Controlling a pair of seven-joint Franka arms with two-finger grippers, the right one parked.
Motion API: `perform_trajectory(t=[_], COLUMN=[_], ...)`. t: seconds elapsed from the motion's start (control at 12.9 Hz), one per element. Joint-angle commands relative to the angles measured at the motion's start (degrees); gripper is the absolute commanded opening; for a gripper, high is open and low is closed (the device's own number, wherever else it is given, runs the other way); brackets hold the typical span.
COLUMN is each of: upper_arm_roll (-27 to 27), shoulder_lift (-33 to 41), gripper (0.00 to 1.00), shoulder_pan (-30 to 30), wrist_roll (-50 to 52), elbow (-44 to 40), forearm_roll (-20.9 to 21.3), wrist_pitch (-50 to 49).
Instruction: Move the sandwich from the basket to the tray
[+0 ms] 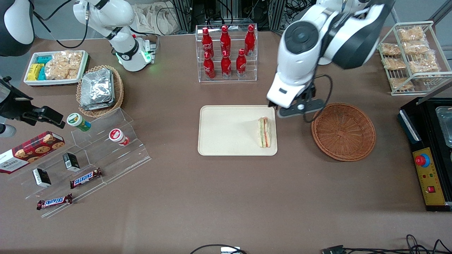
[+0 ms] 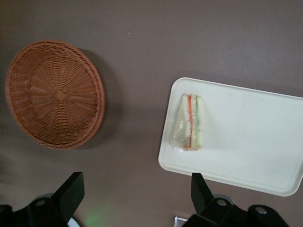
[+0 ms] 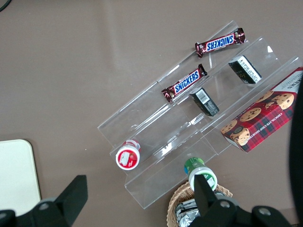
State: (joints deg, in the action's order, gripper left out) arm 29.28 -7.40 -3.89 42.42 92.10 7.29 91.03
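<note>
The sandwich (image 1: 264, 132) lies on the beige tray (image 1: 229, 130), near the tray's edge that faces the basket. The brown wicker basket (image 1: 343, 131) stands beside the tray, toward the working arm's end, and holds nothing. My left gripper (image 1: 290, 108) hovers above the table between tray and basket, a little farther from the front camera than the sandwich. In the left wrist view the gripper (image 2: 137, 194) is open and empty, with the sandwich (image 2: 189, 123), the tray (image 2: 255, 137) and the basket (image 2: 54, 94) all in sight below it.
A clear rack of red cola bottles (image 1: 226, 53) stands farther from the front camera than the tray. A wire rack of snack bags (image 1: 413, 56) and a black machine (image 1: 430, 151) are at the working arm's end. A foil-packet basket (image 1: 99, 90) and an acrylic display (image 1: 91, 155) are toward the parked arm's end.
</note>
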Motion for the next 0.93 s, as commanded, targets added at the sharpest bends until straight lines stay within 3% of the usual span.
perform_trajectory(t=[0.0, 0.23, 0.39, 0.86], upper_arm_roll=[-9.7, -21.4, -25.7, -27.6], shoulder_lift=[7.5, 12.8, 13.7, 13.5], gripper=[1.00, 1.00, 1.00, 1.00], shoulder_pan=[0.0, -0.1, -0.1, 0.0], wrist_roll=[-11.5, -25.2, -31.1, -31.4], elbow=[4.3, 9.0, 8.6, 6.3], forearm_roll=[-5.2, -8.8, -9.2, -8.6], wrist_pitch=[-0.7, -0.2, -1.2, -1.7])
